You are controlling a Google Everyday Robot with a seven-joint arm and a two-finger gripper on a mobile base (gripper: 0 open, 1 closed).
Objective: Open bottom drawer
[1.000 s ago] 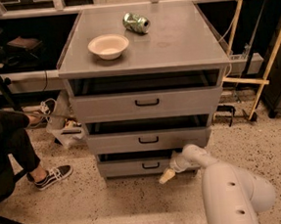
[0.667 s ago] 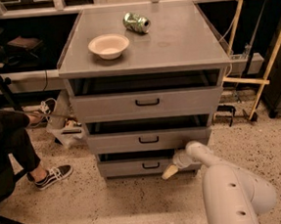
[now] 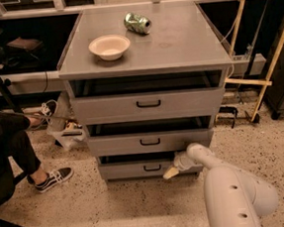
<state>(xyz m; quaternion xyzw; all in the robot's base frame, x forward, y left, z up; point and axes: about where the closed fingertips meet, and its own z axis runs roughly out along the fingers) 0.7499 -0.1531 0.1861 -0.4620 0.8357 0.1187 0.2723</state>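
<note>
Low down, the gripper [image 3: 170, 172] sits at the bottom drawer [image 3: 129, 170], right of its handle [image 3: 152, 168]; grasp unclear.

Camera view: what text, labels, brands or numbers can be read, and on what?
None can be read.
Can: green print, too blurred to read.
Bowl, bottom drawer: no text seen.
Gripper, at that drawer right of its handle: no marking seen.
</note>
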